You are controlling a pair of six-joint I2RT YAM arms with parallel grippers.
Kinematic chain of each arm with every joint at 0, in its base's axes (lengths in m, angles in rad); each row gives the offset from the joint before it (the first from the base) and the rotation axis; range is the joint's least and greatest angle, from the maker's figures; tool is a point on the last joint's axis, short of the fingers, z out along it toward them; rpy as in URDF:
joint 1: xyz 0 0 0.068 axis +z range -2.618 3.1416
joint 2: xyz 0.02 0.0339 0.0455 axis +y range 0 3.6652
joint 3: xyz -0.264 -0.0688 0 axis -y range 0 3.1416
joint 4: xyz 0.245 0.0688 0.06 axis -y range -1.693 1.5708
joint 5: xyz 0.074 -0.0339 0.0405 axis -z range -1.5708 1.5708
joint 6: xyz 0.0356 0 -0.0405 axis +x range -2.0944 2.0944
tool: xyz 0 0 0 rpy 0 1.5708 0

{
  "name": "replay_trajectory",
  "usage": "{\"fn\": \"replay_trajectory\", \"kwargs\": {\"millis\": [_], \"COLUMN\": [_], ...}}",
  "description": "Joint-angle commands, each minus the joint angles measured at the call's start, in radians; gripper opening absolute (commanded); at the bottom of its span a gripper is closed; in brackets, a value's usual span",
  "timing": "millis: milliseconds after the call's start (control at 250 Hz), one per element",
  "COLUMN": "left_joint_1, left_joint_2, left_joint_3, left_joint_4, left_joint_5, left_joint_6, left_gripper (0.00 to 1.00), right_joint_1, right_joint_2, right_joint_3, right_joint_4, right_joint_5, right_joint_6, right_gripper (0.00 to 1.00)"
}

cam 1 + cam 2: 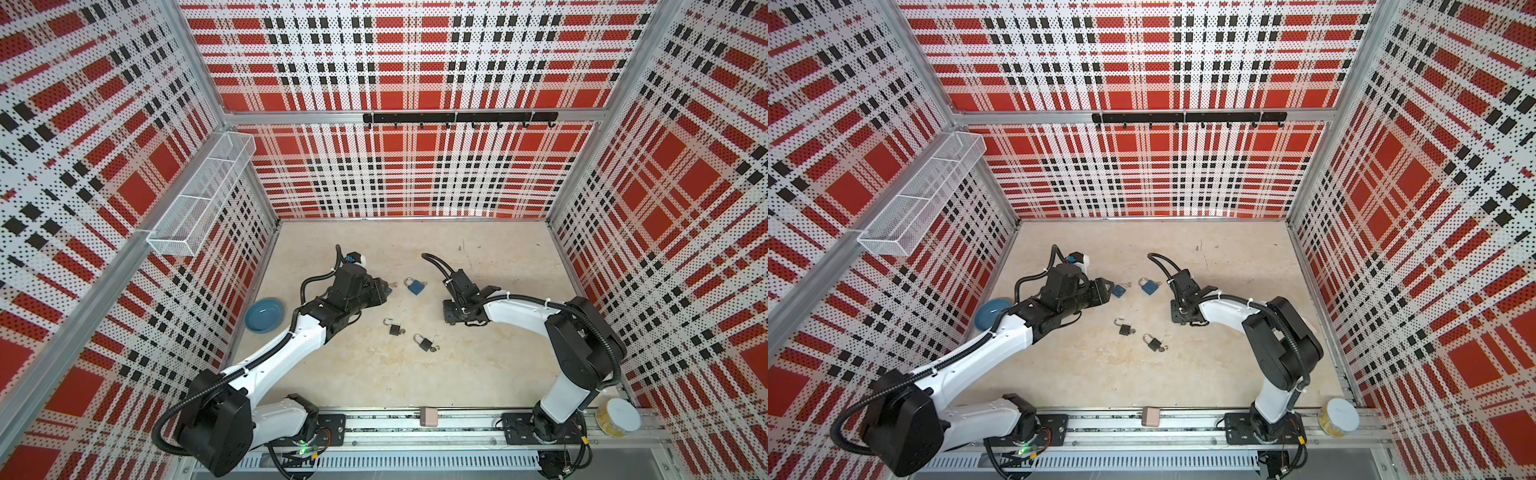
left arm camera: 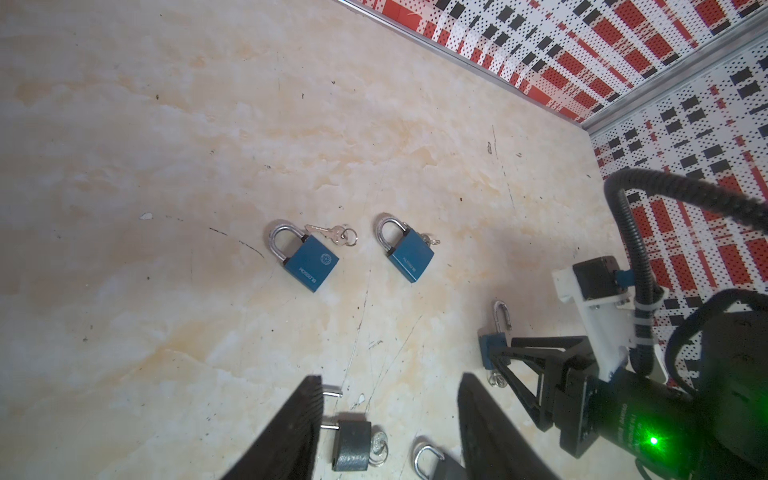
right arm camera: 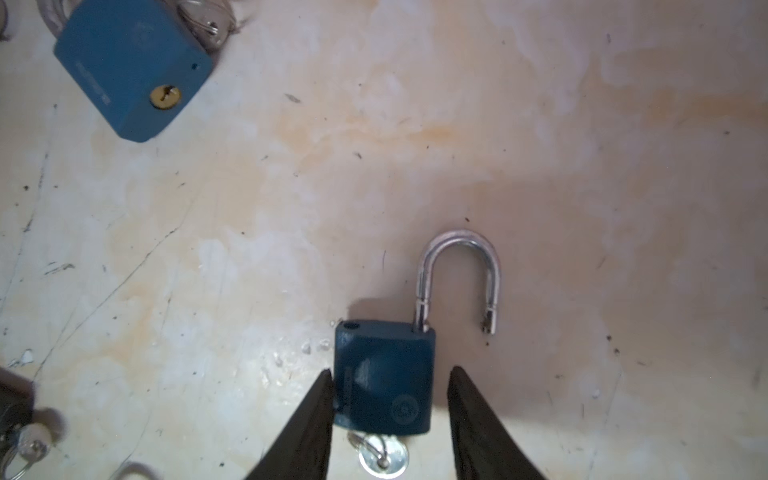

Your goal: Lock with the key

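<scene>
Blue padlock (image 3: 386,361), steel U-shackle unlatched, key (image 3: 382,457) in base | right pincer (image 3: 391,370) apart, astride it | left pincer (image 2: 390,377) apart

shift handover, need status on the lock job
Left claw open, empty. Right claw open, astride unlatched blue padlock, key at its base. Neighbouring blue padlock clear of it.
</scene>
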Motion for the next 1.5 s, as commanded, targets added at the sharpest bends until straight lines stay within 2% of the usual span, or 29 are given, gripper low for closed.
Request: {"fn": "replay_trajectory", "kwargs": {"millis": [0,620,788,888,1108,1276,1496], "left_joint_1": [0.013,0.033,0.036,0.038,0.041,0.037,0.003], "left_joint_2": [-0.026,-0.064,-0.072,-0.078,-0.096,-0.115,-0.139], "left_joint_3": [-0.023,-0.048,-0.057,-0.058,-0.042,-0.039,-0.041], "left_joint_4": [0.014,0.008,0.006,0.0,-0.036,-0.04,-0.006], "left_joint_5": [0.011,0.017,0.014,0.015,0.033,0.1,0.196], "left_joint_6": [-0.005,-0.011,-0.012,-0.013,-0.001,0.004,0.0], "left_gripper": [0.55,0.55,0.55,0.55,0.55,0.53,0.5], "right_joint_1": [-0.003,-0.002,0.002,0.006,0.01,0.018,0.067], "right_joint_2": [0.028,0.096,0.08,0.056,-0.043,-0.134,-0.21], "right_joint_3": [0.031,0.061,0.046,0.044,0.046,0.047,0.075], "right_joint_4": [0.003,-0.057,-0.052,-0.042,-0.017,-0.009,-0.056], "right_joint_5": [0.012,0.041,0.041,0.041,-0.045,-0.167,-0.241], "right_joint_6": [0.017,0.006,-0.011,-0.031,-0.126,-0.212,-0.273], "right_gripper": [0.47,0.45,0.26,0.19,0.11,0.11,0.11]}}
